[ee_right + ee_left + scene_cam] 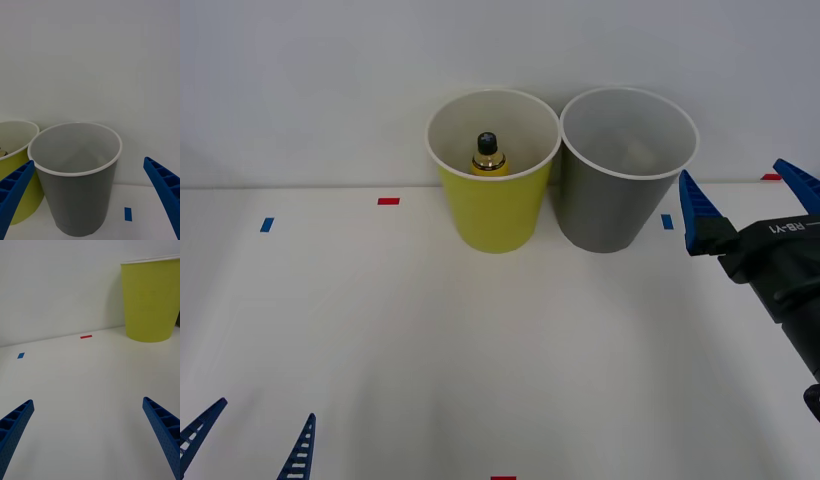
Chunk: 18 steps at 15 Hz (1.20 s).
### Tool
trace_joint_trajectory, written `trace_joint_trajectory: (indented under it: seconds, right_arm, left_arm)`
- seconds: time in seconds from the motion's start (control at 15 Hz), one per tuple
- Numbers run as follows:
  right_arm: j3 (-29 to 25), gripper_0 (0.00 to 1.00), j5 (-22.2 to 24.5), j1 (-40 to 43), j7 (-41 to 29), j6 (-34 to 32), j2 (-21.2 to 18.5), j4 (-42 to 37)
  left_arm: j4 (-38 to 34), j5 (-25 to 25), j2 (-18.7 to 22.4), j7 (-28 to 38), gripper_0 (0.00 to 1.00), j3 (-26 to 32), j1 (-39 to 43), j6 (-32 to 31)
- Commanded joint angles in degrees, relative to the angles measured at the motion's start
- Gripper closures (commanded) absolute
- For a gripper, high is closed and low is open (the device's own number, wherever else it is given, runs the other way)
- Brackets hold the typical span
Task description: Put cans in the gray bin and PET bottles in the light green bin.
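**Bottle binned, right hand empty beside the gray bin**

Since the sorting turns on what lies nearest which hand, the entries run from the task's thing outward.

Item: PET bottle. Small, yellow, black screw cap, gold neck. Stands upright inside the light green bin, long axis vertical, cap well below the white rim. It lies forward and to the left of the right hand, with the gray bin between the two.

Item: light green bin. On the table at the back, near the wall, rim touching or almost touching the gray bin's rim.

Item: gray bin. Just right of the green one. Pale inside; something faint may rest at its bottom, too dim to name. The right wrist view looks at it straight ahead and slightly from above, and what shows of the inside there looks bare.

Item: right hand. Held above the table just right of the gray bin, blue fingers spread wide, nothing between them. By far the nearer hand to both bins.

Item: left hand. Low at the near left edge of the table, fingers wide apart and empty, well apart from the bins; it faces the green bin across bare table.

Judgement: the bottle portion of the task looks done; no can or further bottle lies on the table.
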Motion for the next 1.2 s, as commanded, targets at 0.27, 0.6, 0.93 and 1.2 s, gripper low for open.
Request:
trace_joint_trajectory:
  seconds: [0.27, 0.6, 0.93, 1.2]
  right_arm:
    - [0.67, 0.0, 6.35, 3.43, 1.07, -29.26, 5.41, 19.58]
    - [0.41, 0.0, 7.23, 13.1, 2.47, -36.03, 6.38, 20.45]
    - [0.06, 0.0, 7.15, 22.76, 3.79, -41.74, 8.4, 20.45]
    - [-0.03, 0.0, 6.88, 28.92, 4.49, -45.61, 10.24, 20.54]
  left_arm:
    - [0.0, 0.0, 0.0, 0.0, 0.0, 0.0, 0.0, 0.0]
    - [0.0, 0.0, 0.0, 0.0, 0.0, 0.0, 0.0, 0.0]
    - [0.0, 0.0, 0.0, 0.0, 0.0, 0.0, 0.0, 0.0]
    - [0.0, 0.0, 0.0, 0.0, 0.0, 0.0, 0.0, 0.0]
